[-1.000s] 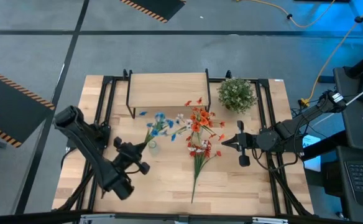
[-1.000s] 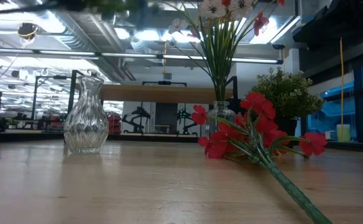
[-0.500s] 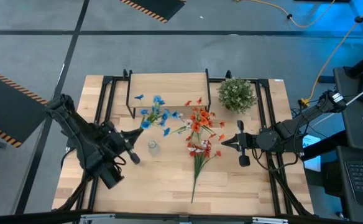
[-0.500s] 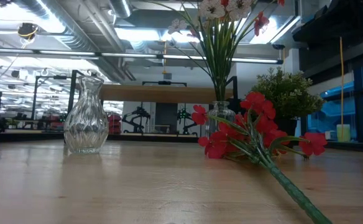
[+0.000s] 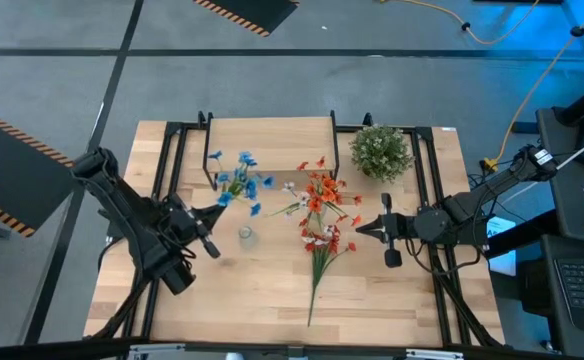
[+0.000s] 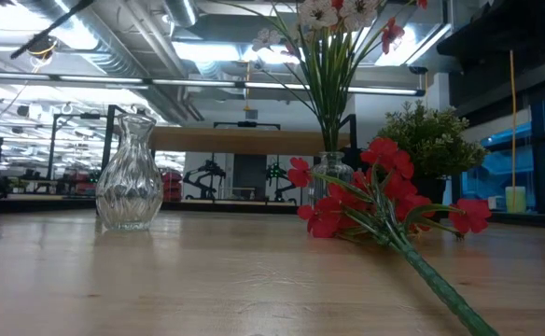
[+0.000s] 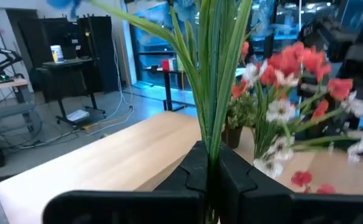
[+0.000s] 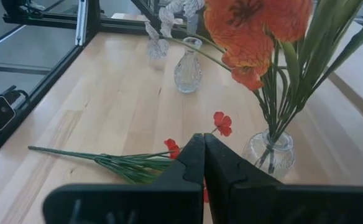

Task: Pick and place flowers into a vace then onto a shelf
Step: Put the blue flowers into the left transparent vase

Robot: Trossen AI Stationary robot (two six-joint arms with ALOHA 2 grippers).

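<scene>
Overhead, the left end effector [image 5: 212, 212] is clamped tight on the stem of the blue flower [image 5: 236, 181], whose blooms hang over the front edge of the shelf [image 5: 272, 145], above the empty glass vase [image 5: 244, 236]. The right end effector [image 5: 358, 229] is closed on nothing, just beside the second vase holding the orange-red flower [image 5: 320, 192] and white flower [image 5: 290, 190]. The red flower [image 5: 324, 243] lies flat on the bench [image 5: 392, 300].

At bench level, the ribbed empty vase [image 6: 129, 175] stands upright at left; the red flower [image 6: 384, 201] lies with its stem toward the camera.

From the left wrist, the fingers [image 7: 191, 171] pinch green stems [image 7: 214, 81] rising upright, blue blooms blurred.

From the right wrist, the fingers [image 8: 195, 163] are pressed together, empty, above the red flower [image 8: 122, 160].
</scene>
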